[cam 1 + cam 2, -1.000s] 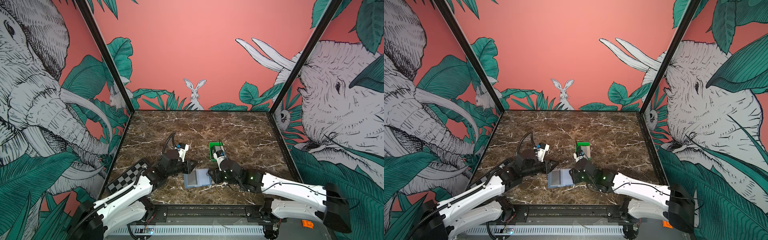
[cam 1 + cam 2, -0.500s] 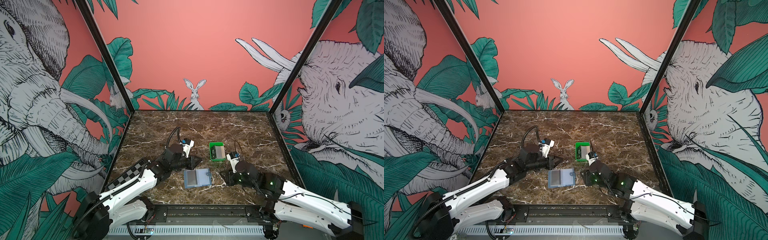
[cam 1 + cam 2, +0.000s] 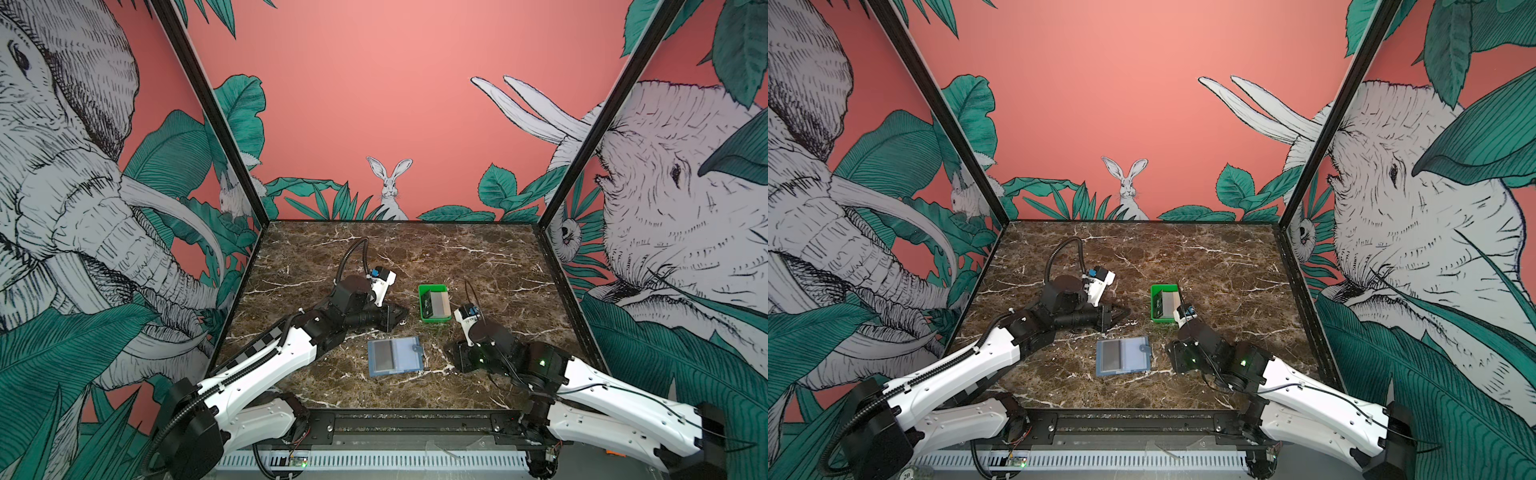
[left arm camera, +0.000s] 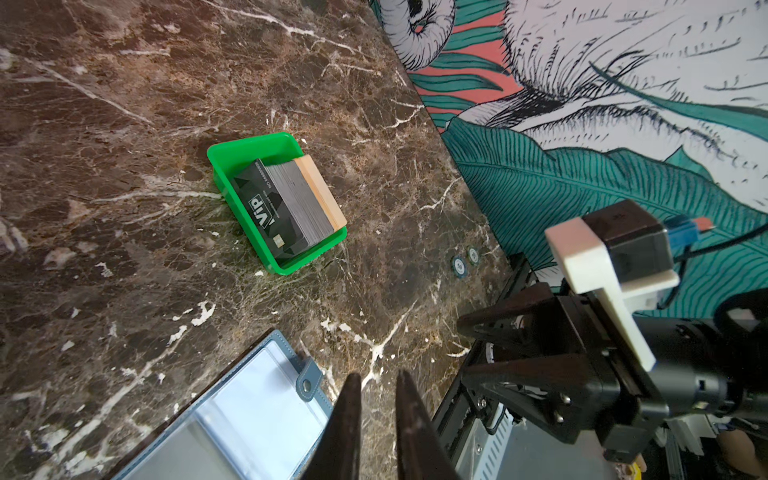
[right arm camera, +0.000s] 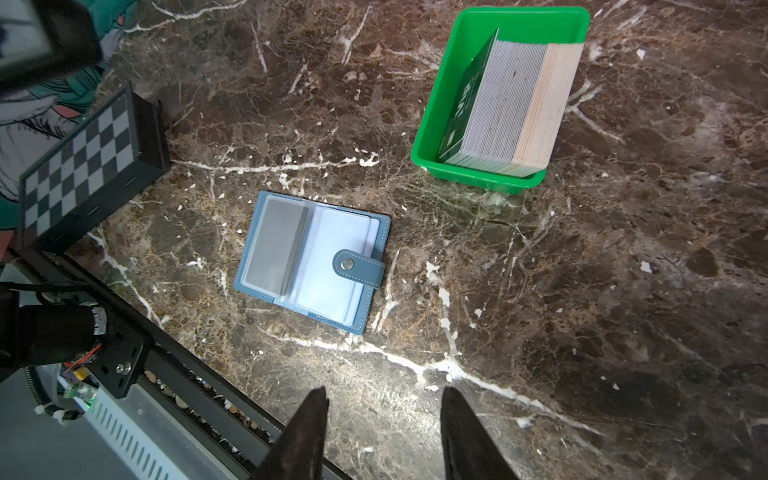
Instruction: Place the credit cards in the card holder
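Slate-blue card holder [image 5: 320, 257] lies open; left gripper [image 4: 378, 376] narrowly parted, right gripper [image 5: 385, 392] wider, both empty

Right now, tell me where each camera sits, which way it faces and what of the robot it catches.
Top views: high behind the base, facing forward and down over the table; left arm and right arm show.
Left wrist: on the left arm, facing past its fingertips at the green tray; right gripper shows.
Right wrist: on the right arm, facing down past its fingertips at the card holder.
Shared: all show card holder, tray and credit cards.
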Robot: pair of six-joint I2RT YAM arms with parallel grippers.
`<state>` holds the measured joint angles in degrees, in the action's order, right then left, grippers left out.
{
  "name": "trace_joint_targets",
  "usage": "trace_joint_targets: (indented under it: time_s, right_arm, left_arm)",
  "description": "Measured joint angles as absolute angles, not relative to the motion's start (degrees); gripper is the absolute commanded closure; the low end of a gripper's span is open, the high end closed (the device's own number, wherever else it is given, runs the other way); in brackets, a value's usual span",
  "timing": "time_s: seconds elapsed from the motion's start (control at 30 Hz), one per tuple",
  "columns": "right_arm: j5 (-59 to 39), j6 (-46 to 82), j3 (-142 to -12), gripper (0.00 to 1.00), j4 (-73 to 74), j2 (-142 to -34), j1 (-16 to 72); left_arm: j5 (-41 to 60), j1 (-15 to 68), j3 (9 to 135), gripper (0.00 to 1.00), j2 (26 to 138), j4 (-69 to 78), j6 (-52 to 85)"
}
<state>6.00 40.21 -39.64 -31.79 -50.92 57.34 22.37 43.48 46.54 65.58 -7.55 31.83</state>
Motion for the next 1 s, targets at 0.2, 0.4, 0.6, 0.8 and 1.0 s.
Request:
trace_joint_targets:
  time_s: [0.2,0.4,0.6,0.8,1.0]
  right_arm:
    - [5.74,38.85,-41.34,0.55,-30.57,-53.58,55.94]
    - [5.56,38.3,-41.98,0.55,-28.71,-53.67,55.0]
    - [5.41,38.33,-40.34,0.55,-28.38,-51.07,53.82]
    - [4.25,37.8,-40.34,0.55,-28.38,-50.85,49.25]
    - [2.55,37.26,-39.57,0.55,-25.69,-53.36,44.51]
  left_arm:
    - [23.94,43.18,50.98,0.82,71.57,-10.63,29.39]
    - [25.34,42.98,56.93,0.82,75.2,-12.95,27.81]
    - [26.55,42.98,57.78,0.82,80.12,-11.44,27.4]
    - [26.74,42.89,60.34,0.82,87.66,-10.79,26.63]
    - [27.73,41.45,65.41,0.82,93.38,-10.57,25.89]
